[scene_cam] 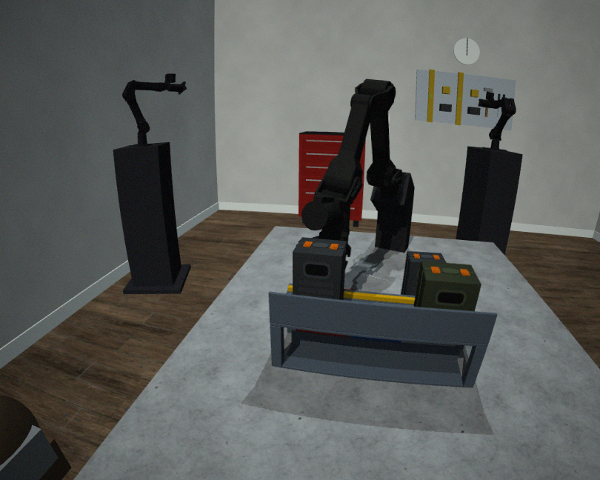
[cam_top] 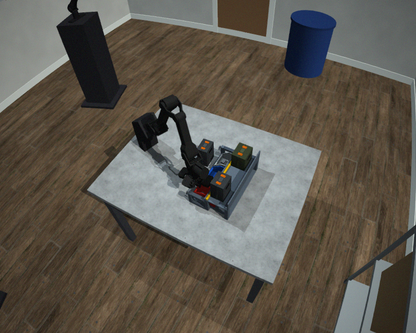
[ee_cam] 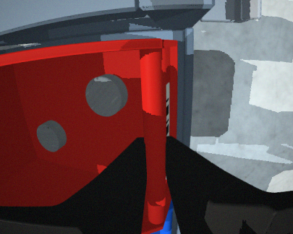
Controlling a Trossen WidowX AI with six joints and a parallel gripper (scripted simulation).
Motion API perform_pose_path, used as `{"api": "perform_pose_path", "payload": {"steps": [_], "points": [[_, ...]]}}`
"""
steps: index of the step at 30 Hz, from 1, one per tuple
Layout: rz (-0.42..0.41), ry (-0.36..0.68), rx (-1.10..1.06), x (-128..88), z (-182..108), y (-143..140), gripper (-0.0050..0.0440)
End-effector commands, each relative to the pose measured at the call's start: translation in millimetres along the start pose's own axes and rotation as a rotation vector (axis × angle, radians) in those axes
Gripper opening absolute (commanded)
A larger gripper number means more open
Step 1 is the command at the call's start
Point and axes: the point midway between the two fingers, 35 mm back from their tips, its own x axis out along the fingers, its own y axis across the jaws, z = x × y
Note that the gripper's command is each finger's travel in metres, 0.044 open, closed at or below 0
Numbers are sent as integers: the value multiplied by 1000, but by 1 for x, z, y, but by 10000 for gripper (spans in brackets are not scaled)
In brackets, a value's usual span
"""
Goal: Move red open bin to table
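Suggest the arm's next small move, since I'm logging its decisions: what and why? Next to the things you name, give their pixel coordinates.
Probably a gentle lift: the gripper (cam_top: pixel 203 185) (ee_cam: pixel 154 144) is closed on the red bin's (cam_top: pixel 201 190) (ee_cam: pixel 73 152) edge bar, and the bin, two round grey parts inside, sits within the shelf (cam_top: pixel 244 191) (scene_cam: pixel 380 319).

Red bin (cam_top: pixel 202 190) (ee_cam: pixel 77 144), mottled pale-grey table (cam_top: pixel 157 215) (scene_cam: pixel 202 413)

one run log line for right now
gripper: shut on red bin's front edge | red bin: on shelf | parts: inside
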Motion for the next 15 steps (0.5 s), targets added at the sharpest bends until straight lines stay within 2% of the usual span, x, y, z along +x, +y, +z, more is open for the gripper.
{"api": "perform_pose_path", "payload": {"steps": [1, 9, 15], "points": [[28, -6, -6, -5, 1, 8, 0], [28, -6, -6, -5, 1, 8, 0], [28, -6, -6, -10, 2, -23, 0]]}}
